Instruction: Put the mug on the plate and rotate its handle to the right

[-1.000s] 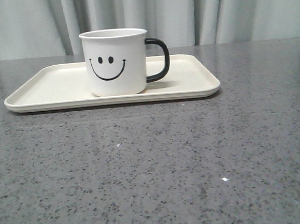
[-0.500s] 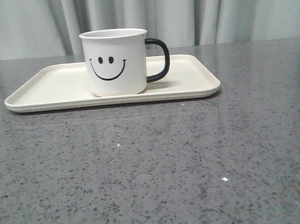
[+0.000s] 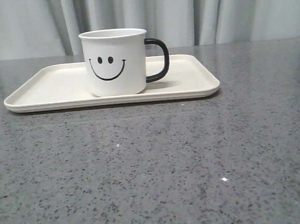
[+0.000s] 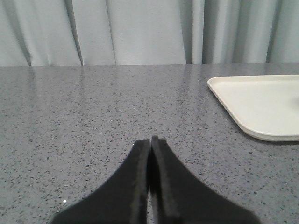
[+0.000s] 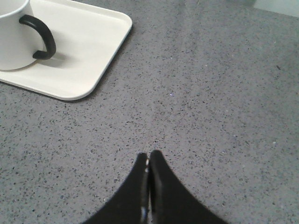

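Observation:
The white mug [image 3: 116, 63] with a black smiley face stands upright on the cream plate [image 3: 49, 91], near its middle. Its black handle [image 3: 159, 59] points to the right in the front view. The mug [image 5: 11, 37], its handle [image 5: 41, 39] and a corner of the plate [image 5: 93, 60] also show in the right wrist view. My right gripper [image 5: 149, 154] is shut and empty, above the bare table, well clear of the plate. My left gripper [image 4: 150, 139] is shut and empty over the table, apart from the plate's corner [image 4: 252, 100]. Neither gripper shows in the front view.
The plate lies on a grey speckled stone table [image 3: 159, 163]. Pale grey curtains [image 3: 209, 11] hang behind the table's far edge.

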Tool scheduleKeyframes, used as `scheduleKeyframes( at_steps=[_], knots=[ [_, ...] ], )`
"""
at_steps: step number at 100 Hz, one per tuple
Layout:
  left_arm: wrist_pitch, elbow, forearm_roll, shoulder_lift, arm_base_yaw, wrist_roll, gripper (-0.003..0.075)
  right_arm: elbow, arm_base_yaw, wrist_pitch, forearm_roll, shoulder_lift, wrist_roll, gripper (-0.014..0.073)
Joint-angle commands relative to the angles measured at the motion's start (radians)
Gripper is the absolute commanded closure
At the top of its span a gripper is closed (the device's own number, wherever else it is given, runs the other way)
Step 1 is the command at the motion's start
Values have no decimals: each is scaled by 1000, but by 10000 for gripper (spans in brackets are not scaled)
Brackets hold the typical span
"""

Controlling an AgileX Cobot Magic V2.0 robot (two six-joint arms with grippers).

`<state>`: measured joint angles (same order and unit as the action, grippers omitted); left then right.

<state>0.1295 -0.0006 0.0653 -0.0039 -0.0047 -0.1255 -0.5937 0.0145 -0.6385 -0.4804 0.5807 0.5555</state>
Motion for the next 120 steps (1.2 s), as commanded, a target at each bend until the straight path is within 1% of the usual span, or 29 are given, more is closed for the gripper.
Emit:
scheduleKeyframes(
  at_steps=[1,52,74,81,86,98,107,112,120],
  knots=[
    [-74,11,3,-30,0,-2,740,-25,8,57,-17,-3,2,661],
    [-74,11,3,-30,0,-2,740,-25,8,57,-17,-3,2,661],
    [-74,11,3,-30,0,-2,740,-23,4,137,4,-3,-12,661],
    [-74,11,3,-30,0,-2,740,-15,-6,173,61,-3,-58,661],
    [-74,11,3,-30,0,-2,740,-1,-20,207,133,-10,-117,661],
    [-74,11,3,-30,0,-2,740,62,-83,295,299,-48,-313,661],
    [-74,11,3,-30,0,-2,740,130,-121,384,406,-82,-430,661],
    [-74,11,3,-30,0,-2,740,170,-129,432,446,-103,-494,661],
    [-74,11,3,-30,0,-2,740,233,-130,498,480,-146,-549,661]
  ],
)
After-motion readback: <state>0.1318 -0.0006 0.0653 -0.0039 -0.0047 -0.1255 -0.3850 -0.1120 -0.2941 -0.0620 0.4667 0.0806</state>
